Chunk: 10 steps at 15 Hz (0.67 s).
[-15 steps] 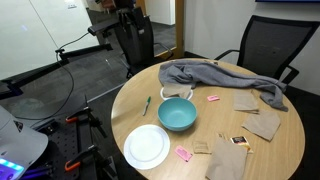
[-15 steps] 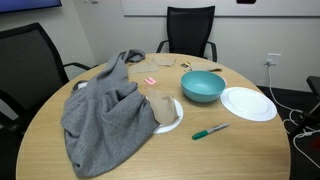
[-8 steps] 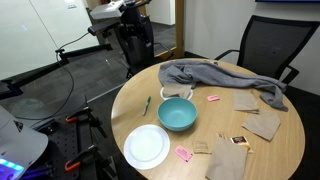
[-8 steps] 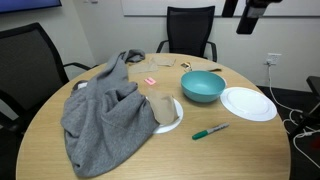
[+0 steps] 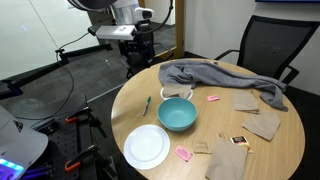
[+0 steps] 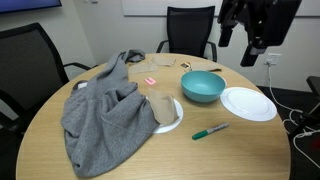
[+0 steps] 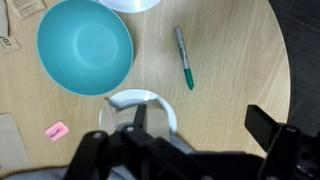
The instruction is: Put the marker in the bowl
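The gripper point(image 7: 200, 122) hangs with jaws apart, empty. The marker point(image 7: 184, 58) lies below it, the bowl point(image 7: 85, 45) near the marker, not touching

Bare wooden worktop point(image 7: 235, 60) surrounds the thin dark-green marker point(image 7: 184, 57); the round teal bowl point(image 7: 85, 45) stands apart beside it, open from above; a small white dish point(image 7: 160, 98) sits near its tip; crumpled grey cloth point(image 5: 215, 78) lies beyond the bowl.

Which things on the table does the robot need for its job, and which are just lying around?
Needed: marker, bowl.
Just lying about: white plate, grey cloth, pink pieces, tan paper pieces.
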Available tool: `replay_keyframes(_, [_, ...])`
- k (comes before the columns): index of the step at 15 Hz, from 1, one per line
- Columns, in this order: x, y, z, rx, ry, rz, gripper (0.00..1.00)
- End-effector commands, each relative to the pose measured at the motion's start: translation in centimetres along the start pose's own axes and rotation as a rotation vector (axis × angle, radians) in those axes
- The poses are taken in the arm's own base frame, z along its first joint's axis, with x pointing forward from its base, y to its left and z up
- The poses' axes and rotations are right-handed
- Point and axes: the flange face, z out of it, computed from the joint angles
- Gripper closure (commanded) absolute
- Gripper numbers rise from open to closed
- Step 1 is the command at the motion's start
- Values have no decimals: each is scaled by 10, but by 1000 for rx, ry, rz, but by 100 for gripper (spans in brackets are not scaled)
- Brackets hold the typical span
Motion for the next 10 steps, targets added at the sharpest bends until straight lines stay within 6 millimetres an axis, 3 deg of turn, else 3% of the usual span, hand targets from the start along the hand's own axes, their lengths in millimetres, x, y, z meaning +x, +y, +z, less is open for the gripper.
replay_keyframes(1, [0, 5, 23, 39, -1, -44, 0])
replay_keyframes(10, [2, 7, 80, 36, -28, -105, 0])
